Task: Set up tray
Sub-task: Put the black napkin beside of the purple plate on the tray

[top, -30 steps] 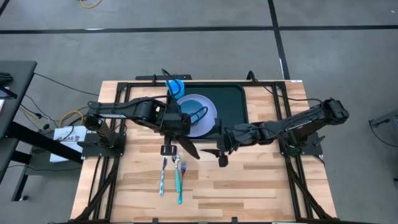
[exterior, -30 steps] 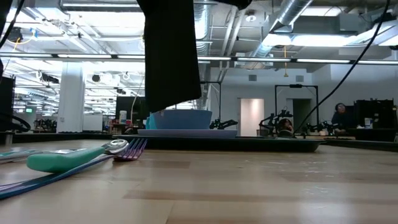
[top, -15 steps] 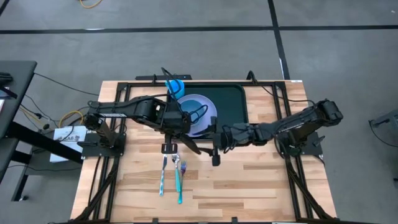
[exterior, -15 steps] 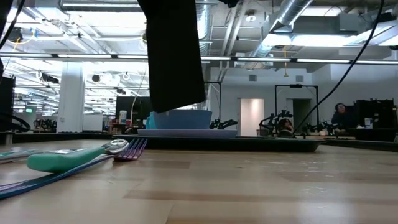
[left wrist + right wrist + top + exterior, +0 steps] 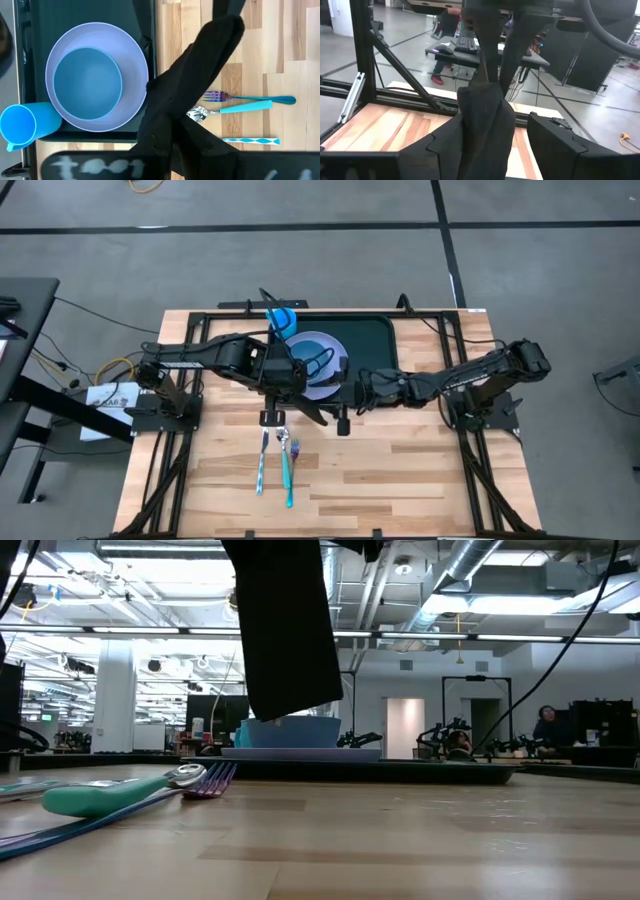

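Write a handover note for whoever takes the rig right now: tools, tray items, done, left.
Left tool: shut on the black napkin, which hangs above the table in front of the tray.
Right tool: open, one finger on either side of the napkin.
Done: plate, bowl and cup are on the tray.
To do: napkin, plus fork, spoon and knife, lying on the table.
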### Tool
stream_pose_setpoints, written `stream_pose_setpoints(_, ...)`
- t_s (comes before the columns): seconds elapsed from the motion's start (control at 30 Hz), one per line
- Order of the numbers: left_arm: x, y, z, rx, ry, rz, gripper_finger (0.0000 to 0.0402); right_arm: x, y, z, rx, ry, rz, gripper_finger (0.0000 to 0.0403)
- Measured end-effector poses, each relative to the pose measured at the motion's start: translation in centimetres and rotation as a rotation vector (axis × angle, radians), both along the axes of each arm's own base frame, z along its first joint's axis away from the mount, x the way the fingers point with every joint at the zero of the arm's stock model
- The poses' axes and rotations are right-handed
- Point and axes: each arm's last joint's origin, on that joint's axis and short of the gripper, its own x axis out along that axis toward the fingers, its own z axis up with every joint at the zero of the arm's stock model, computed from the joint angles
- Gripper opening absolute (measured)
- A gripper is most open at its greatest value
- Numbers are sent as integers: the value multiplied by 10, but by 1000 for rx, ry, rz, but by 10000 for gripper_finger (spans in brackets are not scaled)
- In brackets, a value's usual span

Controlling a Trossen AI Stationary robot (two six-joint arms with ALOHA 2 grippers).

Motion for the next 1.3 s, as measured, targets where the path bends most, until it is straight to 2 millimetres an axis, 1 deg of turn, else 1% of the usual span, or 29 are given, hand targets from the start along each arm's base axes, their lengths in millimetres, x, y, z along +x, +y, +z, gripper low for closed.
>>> stream_pose_setpoints(0.1, 0, 0, 0, 0, 0, 0, 0, 0, -2, 0, -1, 0, -4, 178)
stream_pose_setpoints(0.17, 0, 0, 0, 0, 0, 0, 0, 0, -3, 0, -1, 1, -7, 149)
stream_pose_setpoints(0.23, 0, 0, 0, 0, 0, 0, 0, 1, -5, 0, -2, 2, -13, 104)
stream_pose_setpoints(0.33, 0, 0, 0, -2, 0, 0, 0, 1, -9, -1, -4, 7, -23, 24)
stream_pose_setpoints(0.37, 0, 0, 0, -3, 0, 0, 0, 1, -10, -1, -4, 8, -26, 14)
stream_pose_setpoints(0.5, 0, 0, 0, -2, 0, -1, 0, 2, -12, -3, -7, 27, -34, 5)
stream_pose_setpoints(0.67, 0, 0, 0, 24, 6, -74, 0, 0, -14, -1, -13, 38, -37, 3)
stream_pose_setpoints(0.8, -3, 1, 11, 47, -35, -93, 2, -1, -14, -1, -17, 41, -37, 2)
stream_pose_setpoints(0.87, -4, 2, 17, 67, -63, -82, 10, -1, -14, -1, -19, 52, -37, 1)
stream_pose_setpoints(0.97, -6, 3, 23, 82, -89, -68, 40, 0, -15, 0, -28, 96, -39, 1)
stream_pose_setpoints(1.07, -7, 3, 25, 71, -103, -39, 83, 2, -15, 5, -57, 90, -36, 1)
stream_pose_setpoints(1.2, -7, 4, 25, 103, -106, -23, 145, 3, -14, 11, -79, 101, -32, 1)
stream_pose_setpoints(1.3, -9, 6, 29, 151, -127, 13, 177, 3, -14, 13, -86, 140, -32, 1)
